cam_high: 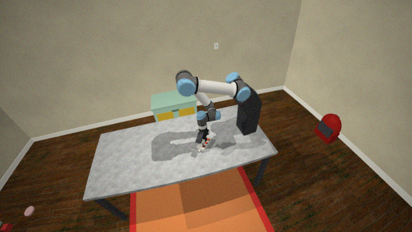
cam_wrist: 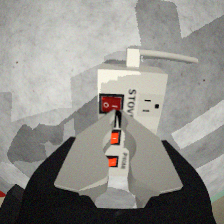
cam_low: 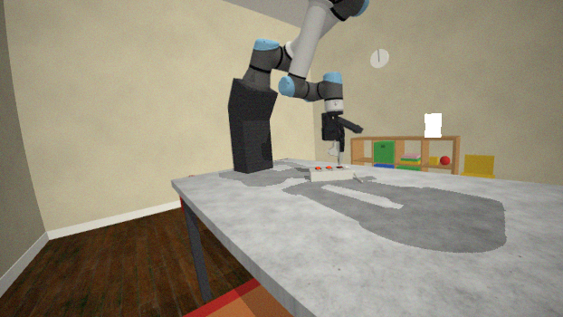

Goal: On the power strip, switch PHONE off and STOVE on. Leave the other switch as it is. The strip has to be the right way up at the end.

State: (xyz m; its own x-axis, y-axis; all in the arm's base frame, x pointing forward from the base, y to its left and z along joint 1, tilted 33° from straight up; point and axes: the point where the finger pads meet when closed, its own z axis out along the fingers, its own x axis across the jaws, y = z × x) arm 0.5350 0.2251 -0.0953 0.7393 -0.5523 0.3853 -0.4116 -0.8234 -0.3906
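Note:
The white power strip [cam_high: 203, 147] [cam_low: 329, 175] [cam_wrist: 150, 82] lies right way up on the grey table [cam_high: 132, 166] [cam_low: 362, 254] [cam_wrist: 45, 55], near the arm's base. It has three red rocker switches in a row. In the wrist view the STOVE switch [cam_wrist: 110, 104] sits at the far end beside a socket. The two other switches [cam_wrist: 116, 136] show between the finger bodies, and the nearest one carries the PHONE label. My gripper [cam_high: 202, 141] [cam_low: 339, 159] [cam_wrist: 117, 111] is shut and empty, pointing straight down. Its tip hangs just over the near right edge of the STOVE switch.
The arm's dark base block [cam_high: 248, 113] [cam_low: 251, 131] stands on the table's back right. The strip's short white cord [cam_wrist: 165, 55] [cam_low: 358, 178] sticks out at its STOVE end. A green cabinet [cam_high: 169, 103] stands behind the table, and a toy shelf [cam_low: 407, 154] by the far wall.

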